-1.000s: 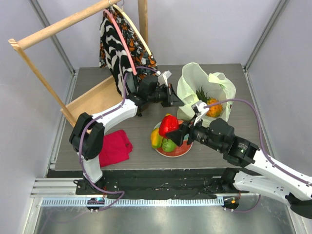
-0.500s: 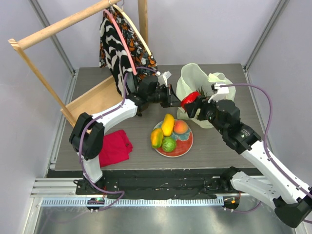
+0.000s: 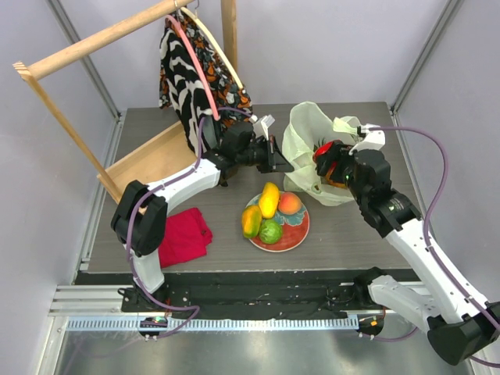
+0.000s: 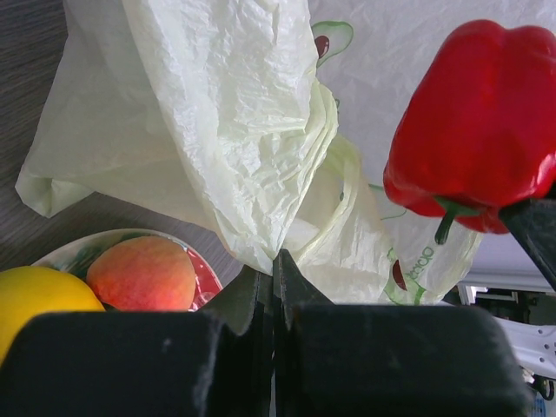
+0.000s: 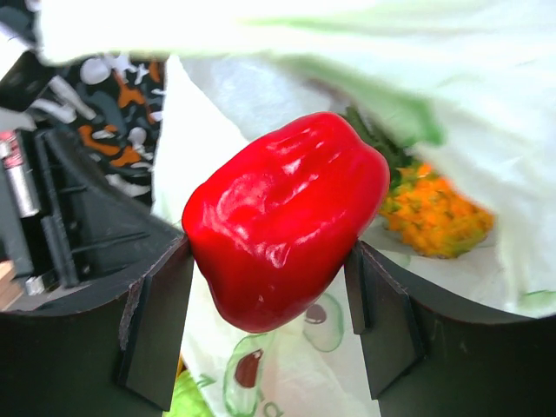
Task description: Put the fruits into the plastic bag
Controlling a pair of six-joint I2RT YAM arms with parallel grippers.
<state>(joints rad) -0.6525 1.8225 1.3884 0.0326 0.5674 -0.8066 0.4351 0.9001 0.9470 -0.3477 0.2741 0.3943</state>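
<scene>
The pale yellow-green plastic bag [image 3: 306, 129] stands at the back right, its mouth open. My left gripper [image 3: 280, 162] is shut on the bag's near edge [image 4: 252, 174]; in the left wrist view its tips [image 4: 274, 265] pinch the film. My right gripper [image 3: 328, 160] is shut on the glossy red pepper [image 3: 323, 148] and holds it over the bag's mouth; the pepper also shows in both wrist views [image 5: 287, 217] [image 4: 473, 122]. The orange pineapple [image 5: 434, 213] lies inside the bag. On the red plate [image 3: 301, 232] lie two yellow mangoes [image 3: 269, 199] [image 3: 251, 221], a peach [image 3: 290, 203] and a green round fruit [image 3: 270, 231].
A wooden rack [image 3: 94, 43] stands at the back left, with a black-and-white patterned garment [image 3: 191, 78] hanging from it over a wooden tray [image 3: 148, 160]. A red folded cloth [image 3: 186, 234] lies at the front left. The table's side rails run left and right.
My right gripper has carried the red pepper from above the plate back to the bag's mouth. The left gripper has kept its hold on the bag.
</scene>
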